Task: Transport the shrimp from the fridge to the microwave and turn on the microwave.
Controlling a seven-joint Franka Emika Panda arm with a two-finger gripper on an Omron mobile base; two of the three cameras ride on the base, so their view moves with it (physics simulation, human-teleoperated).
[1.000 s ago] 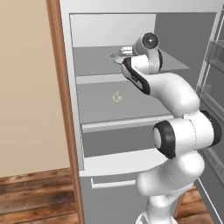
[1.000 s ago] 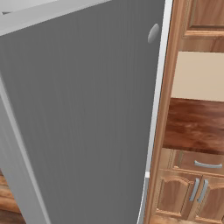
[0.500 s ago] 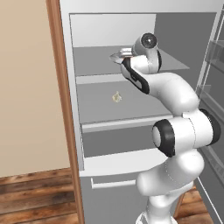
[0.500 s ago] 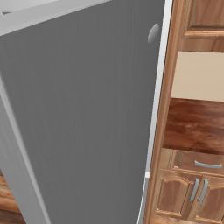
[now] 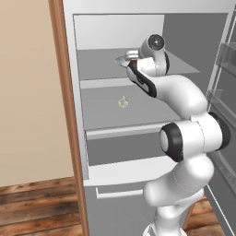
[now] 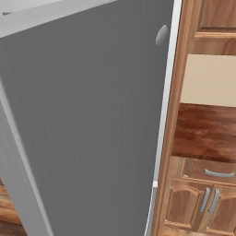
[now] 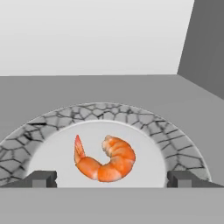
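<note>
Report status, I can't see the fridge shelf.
Hand open over plate. Shrimp on plate, between fingers, not gripped. Nothing in the way.

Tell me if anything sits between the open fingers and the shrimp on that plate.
Nothing visible does. In the hand view the shrimp lies bare on the crackle-rimmed plate, and the gripper is open with one of its fingers on each side of it.

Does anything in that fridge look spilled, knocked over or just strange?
Nothing stands out. The shrimp lies whole on a plate on an upper shelf of the fridge, a small pale lump sits on the shelf below, and the open gripper hovers at the plate.
</note>
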